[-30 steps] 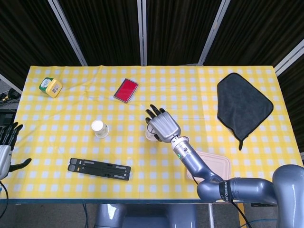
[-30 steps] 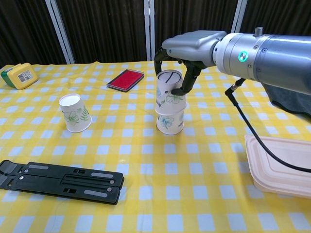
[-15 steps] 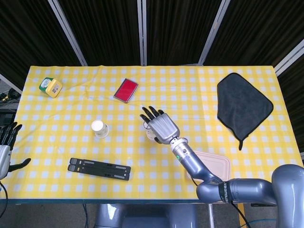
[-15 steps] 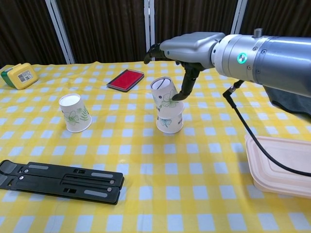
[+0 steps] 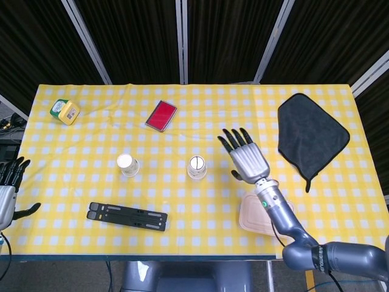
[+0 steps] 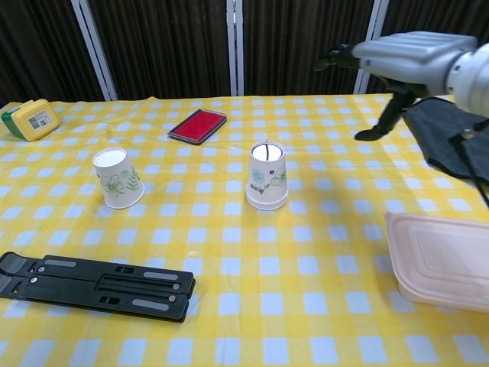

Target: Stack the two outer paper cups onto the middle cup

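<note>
Since a second ago the right hand point(image 5: 246, 156) has let go of the cup it held over the middle cup and drawn away to the right; it now hangs above the bench point(image 5: 304, 207) with its fingers point(image 5: 233, 140) spread and nothing in them, well apart from the cups. That cup, tilted half a second ago, now sits squarely nested as the stacked paper cups point(image 6: 267, 177), upside down near the middle of the yellow checked cloth, showing as one round white base in the head view. To the left of the stack, well apart from it, the remaining paper cup point(image 6: 118, 178) also stands upside down on the cloth, untouched. In the chest view the right hand point(image 6: 393, 61) shows at the upper right, palm down, thumb pointing downward. The left hand point(image 5: 8, 182) shows only at the left edge of the head view, off the side of the bench, fingers apart and holding nothing, where it was before. A black folding stand point(image 6: 95, 285) lies flat along the near edge, in front of the left cup. A red card case point(image 5: 161, 115) lies toward the far side, a yellow and green tape measure point(image 5: 65, 111) sits at the far left corner, a dark grey cloth point(image 5: 310, 134) is spread at the right, and a pinkish lidded food box point(image 6: 439, 258) rests at the near right.
</note>
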### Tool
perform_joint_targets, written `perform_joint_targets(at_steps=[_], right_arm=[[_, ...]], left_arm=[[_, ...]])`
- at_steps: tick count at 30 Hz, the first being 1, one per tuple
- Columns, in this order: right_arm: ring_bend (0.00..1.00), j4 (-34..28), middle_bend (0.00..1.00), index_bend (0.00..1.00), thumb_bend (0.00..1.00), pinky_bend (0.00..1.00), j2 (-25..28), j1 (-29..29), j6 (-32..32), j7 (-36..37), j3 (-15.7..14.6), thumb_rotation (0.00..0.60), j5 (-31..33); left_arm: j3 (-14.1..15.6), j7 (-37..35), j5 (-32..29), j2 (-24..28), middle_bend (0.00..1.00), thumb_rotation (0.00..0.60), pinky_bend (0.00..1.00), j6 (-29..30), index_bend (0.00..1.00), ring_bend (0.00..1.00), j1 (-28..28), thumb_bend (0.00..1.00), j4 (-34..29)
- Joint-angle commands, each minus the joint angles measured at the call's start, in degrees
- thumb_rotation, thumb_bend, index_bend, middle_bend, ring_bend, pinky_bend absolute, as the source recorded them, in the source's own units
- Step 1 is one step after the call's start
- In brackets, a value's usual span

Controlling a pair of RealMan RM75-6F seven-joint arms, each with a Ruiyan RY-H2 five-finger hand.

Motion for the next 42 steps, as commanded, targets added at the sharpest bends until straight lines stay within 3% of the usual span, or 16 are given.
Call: perform_joint_targets(at_steps=[1,8,16,20,22,25,30,37,42], right_arm=[[0.00,2.53,0.00,0.06,0.12,0.00,3.53,-7.30,5.56,7.91,-3.57,0.600,-5.76],[0.00,10.24,0.00,0.02,0.12,0.00,3.90,-16.65,12.54,15.97,-7.42,0.600,-11.35],[0.00,15.43,0.00,0.02,0.13,0.00,3.41,-24.44,16.88,23.90,-9.64,0.600,-15.04],[0.00,17.02,0.00,0.02,0.13,0.00,3.46,-26.73,18.18,24.75,-9.90,0.600,-17.13],[0.00,17.32,0.00,0.02,0.12,0.00,3.95,-27.67,18.32,25.81,-9.85,0.600,-18.14],[0.00,17.35,0.00,0.02,0.12,0.00,4.36,-27.97,17.92,26.41,-9.44,0.600,-19.01],[0.00,17.37,0.00,0.02,0.12,0.00,4.80,-28.57,17.45,27.62,-8.45,0.600,-19.94],[0.00,17.33,0.00,0.02,0.12,0.00,5.75,-29.46,17.51,29.32,-7.06,0.600,-21.08],[0.00,17.40,0.00,0.02,0.12,0.00,6.19,-29.91,17.07,30.32,-6.21,0.600,-21.46]], left_arm=[[-0.04,0.52,-0.21,-0.33,0.00,0.600,0.00,-0.25,0.00,0.00,-0.17,0.10,0.10],[-0.09,1.98,-0.78,-1.28,0.00,0.600,0.00,-1.43,0.00,0.00,-0.84,0.10,0.54],[0.02,3.02,-0.28,-1.29,0.00,0.600,0.00,-3.96,0.00,0.00,-2.60,0.10,-0.85],[-1.70,5.40,-0.34,-0.77,0.00,0.600,0.00,-6.19,0.00,0.00,-5.49,0.11,-1.48],[-4.33,7.69,-2.48,0.05,0.00,0.600,0.00,-11.30,0.00,0.00,-9.84,0.13,-2.18],[-5.79,8.83,-5.17,0.85,0.00,0.600,0.00,-16.07,0.01,0.00,-12.92,0.15,-3.05],[-7.73,10.43,-9.96,1.63,0.00,0.600,0.00,-24.57,0.13,0.00,-18.39,0.22,-3.24],[-9.53,12.96,-16.89,-1.28,0.00,0.600,0.00,-36.22,0.19,0.00,-27.03,0.26,0.52],[-9.27,16.98,-21.37,-4.83,0.00,0.600,0.00,-40.72,0.19,0.00,-31.94,0.27,3.99]])
